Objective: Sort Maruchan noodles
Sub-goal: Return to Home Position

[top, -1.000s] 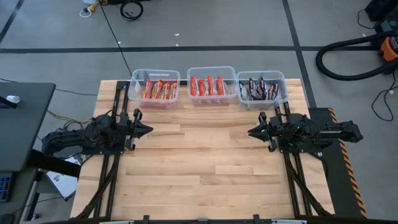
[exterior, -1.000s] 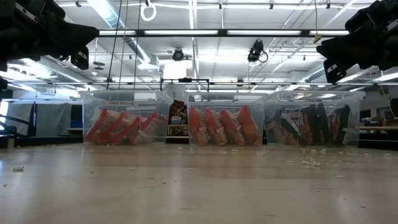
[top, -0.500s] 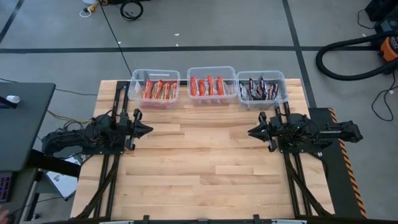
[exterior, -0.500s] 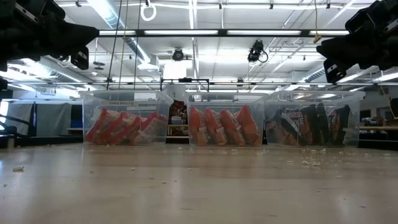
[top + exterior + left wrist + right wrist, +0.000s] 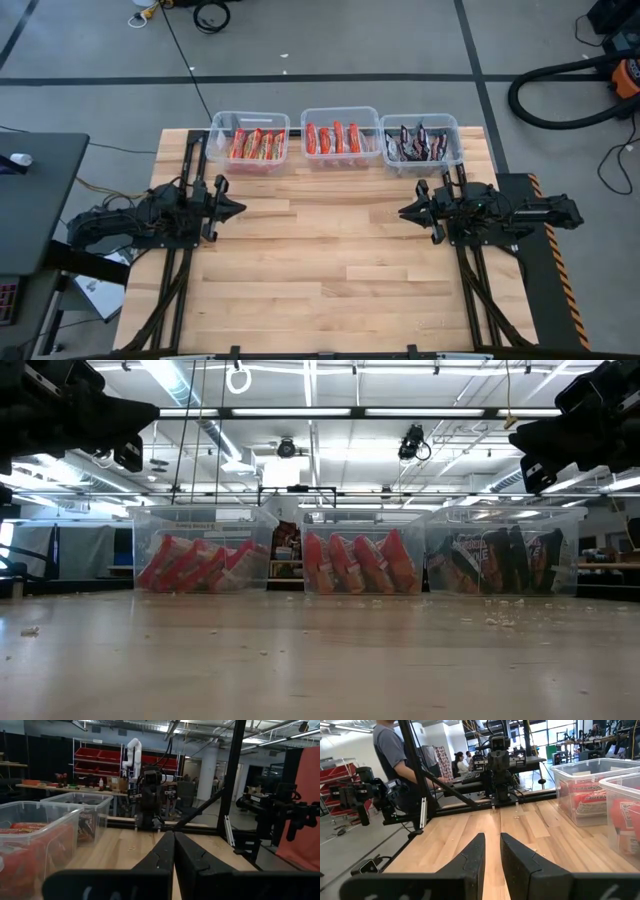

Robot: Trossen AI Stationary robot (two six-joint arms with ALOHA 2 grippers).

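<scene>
Left gripper (image 5: pixel 232 209), fingers (image 5: pixel 162 851) together, and right gripper (image 5: pixel 405 212), fingers (image 5: pixel 472 852) narrowly apart, hang empty; a careless sweep could topple the clear plastic bins (image 5: pixel 340 110) of crinkly noodle packets (image 5: pixel 333 138).

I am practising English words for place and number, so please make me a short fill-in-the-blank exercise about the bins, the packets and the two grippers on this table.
1. ___ clear bins stand in a row at the far edge of the table.
2. The dark packets lie in the end bin on the ___ arm's side.
3. The left gripper and the right gripper hang above the wood, pointing ___ each other.

Missing words: three; right; toward.
</scene>
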